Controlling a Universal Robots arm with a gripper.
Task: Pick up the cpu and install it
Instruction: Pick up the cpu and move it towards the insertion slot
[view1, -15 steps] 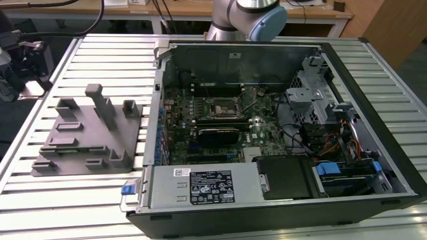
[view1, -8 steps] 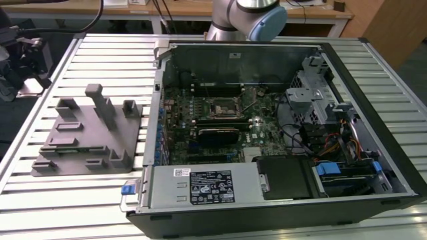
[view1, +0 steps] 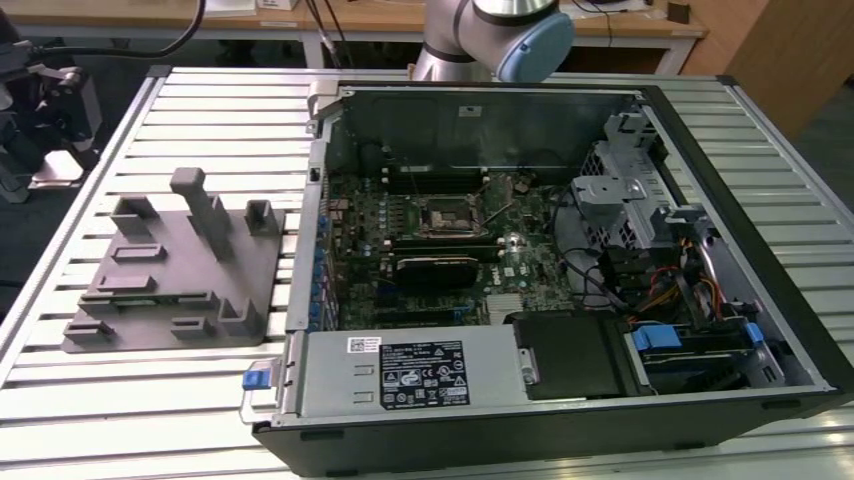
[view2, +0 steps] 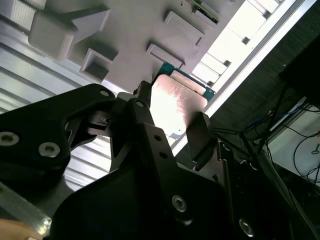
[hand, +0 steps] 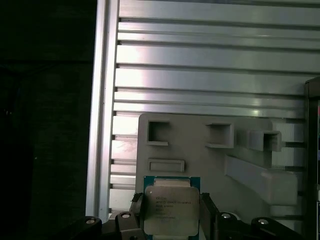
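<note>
- The cpu (hand: 170, 210) sits between the jaws of the gripper (hand: 171, 214). The jaws are closed against two opposite edges of it, and its flat top faces the wrist cameras.
- It looks lifted clear of everything beneath the jaws, judging by how large it appears against the tray below.
- The step in hand, as I judge it, is carrying the chip in this pinch. Doing it well calls for a level chip, pressure on the rims alone, and nothing brushing the underside. A thin flat part held by its edges could twist or slip if tilted or jolted.
- The chip is a small flat square. Its pale silver-grey metal lid carries dark print and sits on a green board that shows as a thin border. In the second wrist view the lid glares bright.
- Black fingers (view2: 200, 132) flank it on either side.
- Beneath the jaws lies a grey tray (hand: 210, 165) with recesses and upright posts. It rests on a table (hand: 200, 65) of metal slats, and the table's edge and dark floor (hand: 45, 125) are off to one side.
- In the exterior view, an open computer case (view1: 747, 200) lies on the same table, just beside the tray. A square socket (view1: 447, 213) sits on its green board.
</note>
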